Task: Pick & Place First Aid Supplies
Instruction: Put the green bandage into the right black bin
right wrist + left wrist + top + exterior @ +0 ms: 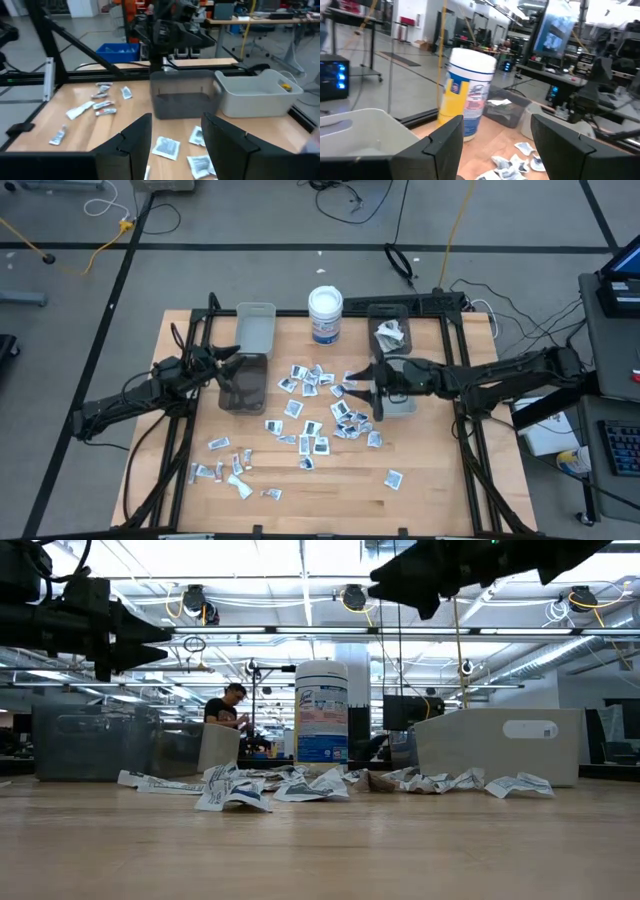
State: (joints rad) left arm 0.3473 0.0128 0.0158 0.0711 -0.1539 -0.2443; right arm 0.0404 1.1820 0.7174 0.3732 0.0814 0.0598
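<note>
Right gripper (377, 402) fingers parted, empty, above packets at frame centre; left gripper (236, 366) fingers wide, empty, over dark bin (243, 383) at left; first aid supplies (312, 416) scattered flat on table (430, 480), centre to lower left, long axes every way.

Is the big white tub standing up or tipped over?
Standing up. The white tub sits straight on the table, lid on top, label reading level.
</note>
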